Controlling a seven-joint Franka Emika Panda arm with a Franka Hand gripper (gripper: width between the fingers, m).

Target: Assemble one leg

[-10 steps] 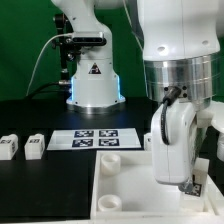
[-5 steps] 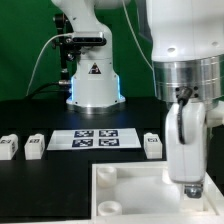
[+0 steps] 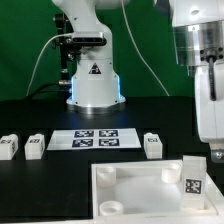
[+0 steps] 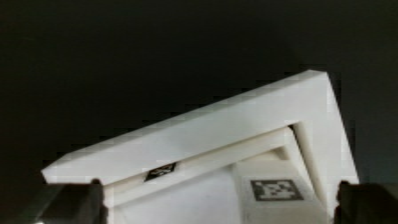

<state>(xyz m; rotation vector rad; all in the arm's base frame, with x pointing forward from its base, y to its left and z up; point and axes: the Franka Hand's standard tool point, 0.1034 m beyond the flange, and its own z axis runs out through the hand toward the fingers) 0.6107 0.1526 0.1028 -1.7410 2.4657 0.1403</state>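
One leg (image 3: 193, 178), a white square post with a marker tag on its face, stands upright at the corner of the big white panel (image 3: 135, 192) on the exterior view's right. My gripper (image 3: 213, 150) hangs above it, slightly to the right, apart from it. In the wrist view the leg (image 4: 267, 185) and the panel (image 4: 214, 125) lie below the gripper (image 4: 217, 205). Its dark fingers (image 4: 71, 205) stand wide apart with nothing held between them. The gripper is open.
Three more legs lie on the black table: two at the exterior view's left (image 3: 9, 147) (image 3: 35, 146) and one by the panel's far edge (image 3: 152, 145). The marker board (image 3: 95, 139) lies in front of the robot base (image 3: 92, 85).
The gripper has let go of the leg, risen and moved toward the exterior view's right. The leg, earlier covered by the gripper, now stands alone on the panel's corner.
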